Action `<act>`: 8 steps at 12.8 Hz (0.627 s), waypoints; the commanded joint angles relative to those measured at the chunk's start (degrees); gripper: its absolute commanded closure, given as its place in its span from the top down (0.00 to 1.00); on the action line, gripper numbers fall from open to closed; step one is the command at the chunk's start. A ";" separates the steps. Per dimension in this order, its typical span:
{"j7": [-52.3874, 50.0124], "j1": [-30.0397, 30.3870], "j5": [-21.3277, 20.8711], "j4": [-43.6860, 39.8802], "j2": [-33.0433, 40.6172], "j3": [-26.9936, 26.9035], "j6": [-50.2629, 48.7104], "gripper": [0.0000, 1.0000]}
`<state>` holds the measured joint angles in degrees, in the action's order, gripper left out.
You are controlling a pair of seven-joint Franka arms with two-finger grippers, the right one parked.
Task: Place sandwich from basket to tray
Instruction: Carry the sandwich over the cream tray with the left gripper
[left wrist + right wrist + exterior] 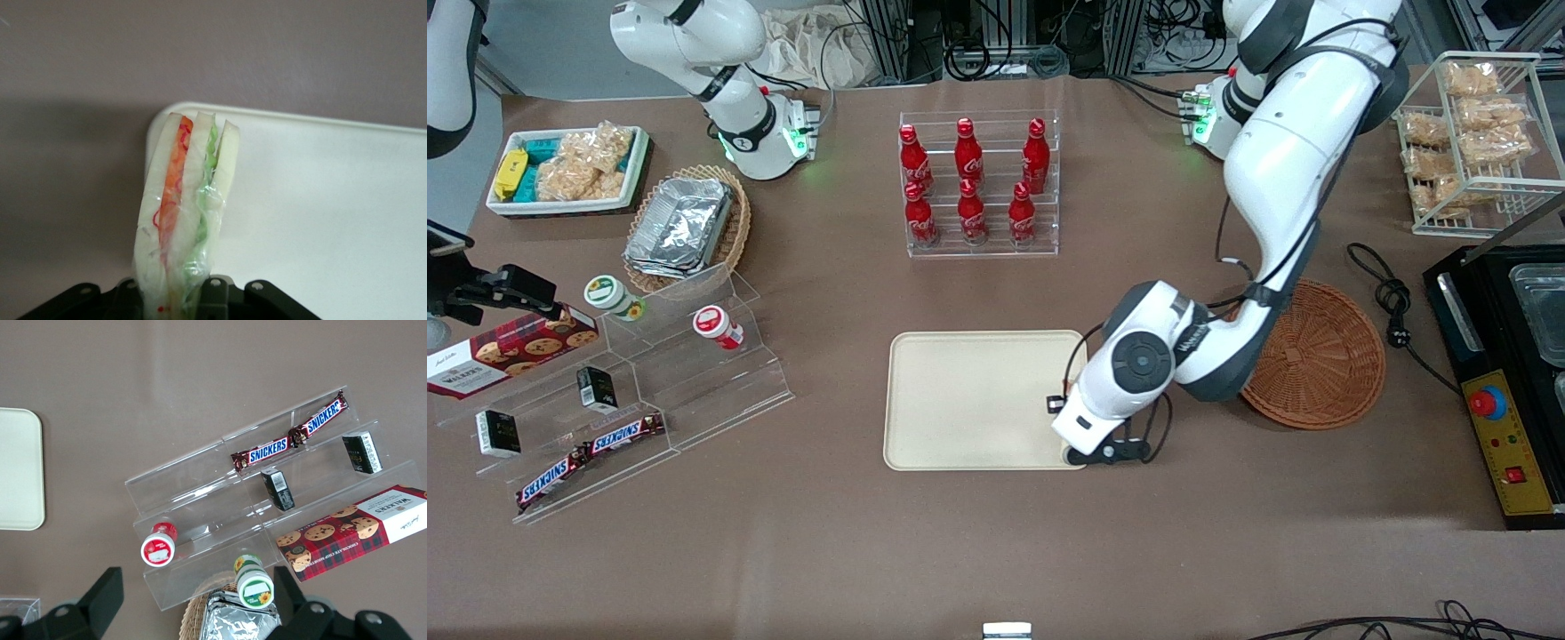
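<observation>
The sandwich (187, 207) is a wrapped wedge of pale bread with orange, red and green filling. My left gripper (179, 293) is shut on it and holds it over a corner of the cream tray (320, 213). In the front view the gripper (1089, 436) hangs over the tray's (969, 400) near corner on the basket's side, and its wrist hides the sandwich. The round reddish-brown wicker basket (1320, 356) lies beside the tray toward the working arm's end, with nothing visible in it.
A clear rack of red cola bottles (978, 182) stands farther from the camera than the tray. A clear stepped display (623, 391) with snacks lies toward the parked arm's end. A black appliance (1507, 373) and a cable (1396, 307) lie past the basket.
</observation>
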<state>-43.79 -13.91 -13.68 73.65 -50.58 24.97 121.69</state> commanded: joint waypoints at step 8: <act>-6.14 -2.79 -5.13 0.70 0.38 -0.19 -1.72 1.00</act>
<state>-48.71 -16.78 -17.18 73.90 -51.40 24.90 121.09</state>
